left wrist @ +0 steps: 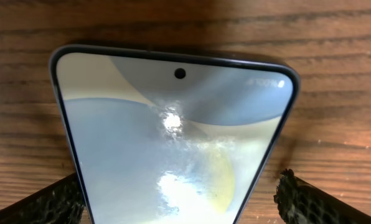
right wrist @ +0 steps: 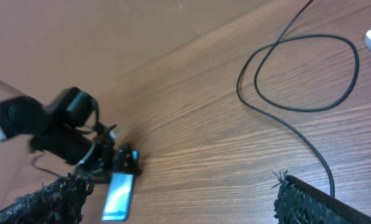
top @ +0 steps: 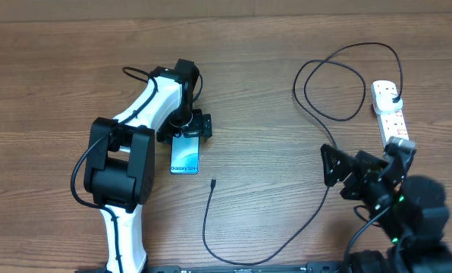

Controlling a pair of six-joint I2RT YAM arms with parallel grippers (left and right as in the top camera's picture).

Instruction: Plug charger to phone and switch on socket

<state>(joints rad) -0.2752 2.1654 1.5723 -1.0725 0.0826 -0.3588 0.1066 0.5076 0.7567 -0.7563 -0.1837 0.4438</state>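
Phone [left wrist: 173, 124] lies within the wide-spread left hand [left wrist: 176, 186], seemingly untouched; right hand [right wrist: 179, 186] spread wide, well apart.

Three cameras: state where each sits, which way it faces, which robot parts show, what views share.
Overhead: above the table, looking straight down; left arm, right arm, phone, cable, power strip show.
Left wrist: on the left gripper, looking down at the phone close up; fingertips flank it.
Right wrist: on the right gripper, facing across the table toward the left arm; fingertips show.
Shared: phone appears in all three.
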